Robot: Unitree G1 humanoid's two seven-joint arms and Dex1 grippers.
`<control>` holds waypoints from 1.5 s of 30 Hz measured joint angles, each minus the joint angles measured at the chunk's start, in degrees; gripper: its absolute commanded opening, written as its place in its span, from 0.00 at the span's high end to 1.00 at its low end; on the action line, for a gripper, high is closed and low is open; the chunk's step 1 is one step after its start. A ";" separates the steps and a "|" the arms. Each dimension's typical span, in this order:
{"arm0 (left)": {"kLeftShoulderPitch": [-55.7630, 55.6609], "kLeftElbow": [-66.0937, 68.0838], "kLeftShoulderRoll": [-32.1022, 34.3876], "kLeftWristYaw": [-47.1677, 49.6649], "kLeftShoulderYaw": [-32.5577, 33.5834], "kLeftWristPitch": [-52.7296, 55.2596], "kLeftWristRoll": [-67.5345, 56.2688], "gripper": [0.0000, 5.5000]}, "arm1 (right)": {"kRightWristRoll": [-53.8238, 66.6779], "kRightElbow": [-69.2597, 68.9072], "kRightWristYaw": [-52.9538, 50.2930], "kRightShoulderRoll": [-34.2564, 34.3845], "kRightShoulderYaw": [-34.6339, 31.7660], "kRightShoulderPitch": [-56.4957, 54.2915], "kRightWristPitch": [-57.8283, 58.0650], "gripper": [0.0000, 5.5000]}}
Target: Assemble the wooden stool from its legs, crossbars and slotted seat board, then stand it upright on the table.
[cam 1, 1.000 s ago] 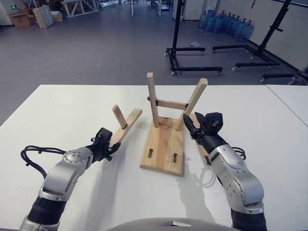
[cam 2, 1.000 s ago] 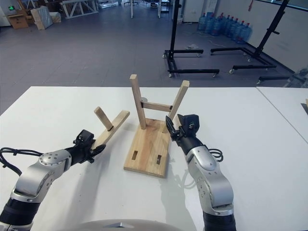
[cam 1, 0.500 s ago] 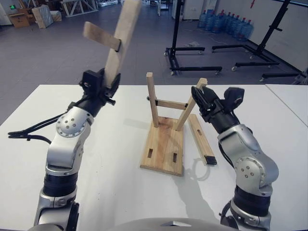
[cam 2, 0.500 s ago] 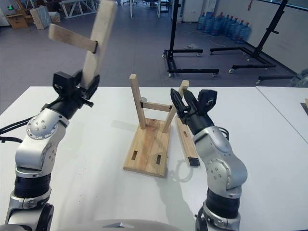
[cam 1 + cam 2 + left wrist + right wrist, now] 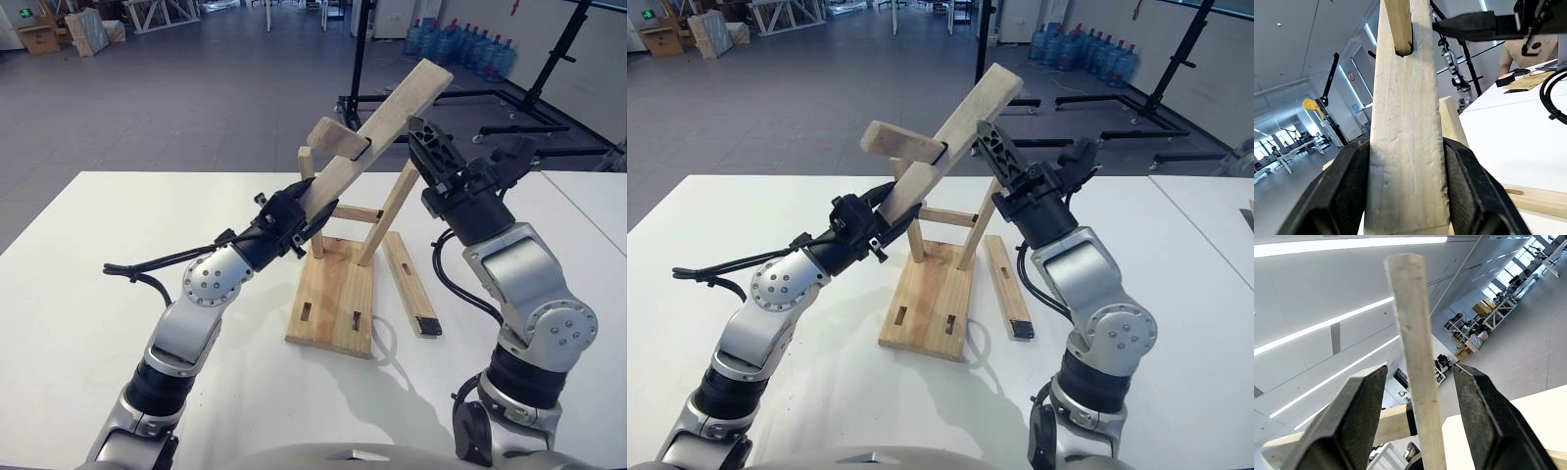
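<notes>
Left tool (image 5: 292, 219) is clamping the lower end of a stool leg (image 5: 384, 125), which is tilting up and away from it. A short crossbar (image 5: 333, 139) is sticking out of its slot. Below this tool the seat board (image 5: 333, 294) is lying flat on the desk (image 5: 98, 245), carrying two standing legs (image 5: 392, 211). Farther out, the right tool (image 5: 1036, 157) is gaping, fingers either side of the held leg's upper part; contact unclear. A loose leg (image 5: 407, 284) is lying on the desk beneath it.

A pale wooden leg (image 5: 377, 132) with a short crossbar (image 5: 333, 139) stuck in it is clamped at its lower end in the left gripper (image 5: 297, 219). It is tilted up toward the right gripper (image 5: 429, 147). Below both grippers the seat board (image 5: 333, 294) lies flat on the surface (image 5: 98, 245). Two standing legs (image 5: 310, 201) and a joining crossbar (image 5: 358, 212) rise from its far end. A loose leg (image 5: 409, 284) lies just beside the board, under the right gripper.
</notes>
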 measured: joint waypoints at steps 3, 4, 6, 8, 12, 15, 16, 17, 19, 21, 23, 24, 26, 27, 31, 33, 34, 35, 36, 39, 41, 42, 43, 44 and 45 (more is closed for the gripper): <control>0.48 0.00 -0.12 -1.39 -0.96 0.00 0.02 0.63 | 0.05 0.24 -0.75 -0.97 1.38 -0.05 -1.73 0.55; 0.50 0.00 -0.10 -1.80 -1.02 0.00 0.02 0.63 | 0.04 0.27 -0.78 -1.21 1.51 -0.11 -2.12 0.55; 0.79 -0.11 0.10 -2.45 -1.07 -0.05 0.02 0.63 | 0.02 0.78 -0.76 -2.10 2.66 -0.37 -2.82 0.60; 0.88 -0.36 0.35 -2.74 -1.12 -0.36 0.11 0.63 | -0.03 0.96 -0.74 -2.51 3.26 -0.37 -3.19 0.67; 0.87 -0.53 0.36 -3.41 -1.16 -0.80 0.42 0.63 | 0.04 0.94 -0.86 -2.72 4.16 0.10 -5.35 0.79; 0.91 -0.53 0.53 -4.16 -1.15 -0.81 0.41 0.63 | 0.04 0.81 -0.68 -2.75 4.73 1.12 -6.60 0.80; 0.92 -0.51 0.56 -4.33 -1.14 -0.81 0.41 0.63 | 0.04 0.73 -0.68 -2.73 4.89 1.49 -6.88 0.80; 0.92 -0.49 0.55 -4.38 -1.14 -0.81 0.41 0.63 | 0.04 0.66 -0.67 -2.71 5.14 1.72 -7.18 0.80; 0.93 -0.46 0.54 -4.46 -1.14 -0.79 0.43 0.55 | -0.09 0.30 -0.65 -2.39 5.81 2.45 -8.20 0.81; 1.16 -0.46 0.38 -4.29 -0.57 -0.44 0.29 0.50 | -0.71 0.03 -0.92 -1.91 6.48 4.07 -9.07 0.82; 1.35 -0.52 -0.26 -4.25 2.01 1.05 -2.18 0.43 | -2.29 -0.99 -1.88 -1.11 7.10 4.56 -10.44 0.82; 1.34 -0.71 -0.41 -4.32 3.68 2.32 -4.12 0.39 | -2.93 -1.25 -2.32 -0.67 7.08 4.76 -11.31 0.82; 1.32 -2.20 0.00 -6.38 7.77 8.19 -11.36 0.39 | -3.34 -2.91 -2.54 0.14 7.13 6.64 -11.88 0.82; 1.31 -3.10 0.87 -8.08 10.28 12.07 -16.52 0.39 | -3.32 -3.98 -2.55 0.75 7.11 8.07 -12.68 0.82; 0.67 -6.33 7.04 -12.42 19.04 19.71 -27.88 0.39 | -6.17 -4.73 -5.73 0.41 2.69 15.09 -16.11 0.82; -0.73 -2.21 10.25 -10.99 22.07 19.35 -25.60 0.39 | -5.43 -6.46 -5.92 -0.11 2.50 20.27 -15.80 0.82; -1.38 -0.94 10.31 -9.67 22.94 19.04 -24.42 0.39 | -4.92 -6.97 -5.91 -0.88 2.23 22.03 -15.65 0.82; -2.48 0.73 9.82 -6.41 23.99 18.32 -22.78 0.39 | -3.81 -7.94 -5.50 -2.02 1.62 25.17 -15.22 0.82; -3.28 1.80 8.78 -3.61 24.81 18.03 -21.83 0.39 | -3.33 -8.20 -4.71 -2.85 0.95 27.69 -15.06 0.82; -5.03 4.83 4.78 6.92 29.41 17.19 -19.13 0.39 | -3.20 -8.99 -3.72 -4.91 0.35 37.73 -12.87 0.82; -5.62 6.39 4.22 11.05 31.20 16.65 -16.91 0.39 | -4.01 -10.97 -2.31 -6.17 2.16 42.97 -11.27 0.82; -5.62 6.73 4.21 11.98 31.53 16.50 -16.03 0.39 | -5.87 -11.62 -1.34 -6.58 3.34 44.82 -10.51 0.82; -5.62 6.95 4.20 12.20 31.44 16.30 -15.64 0.39 | -8.01 -12.04 -0.45 -6.89 3.87 45.32 -10.67 0.82; -5.61 7.27 4.03 12.63 30.82 15.92 -14.93 0.39 | -12.14 -12.20 0.25 -7.06 5.26 45.16 -11.13 0.82; -5.61 7.46 3.80 12.66 30.10 15.84 -14.48 0.39 | -15.01 -12.15 0.52 -6.94 6.08 44.88 -11.92 0.82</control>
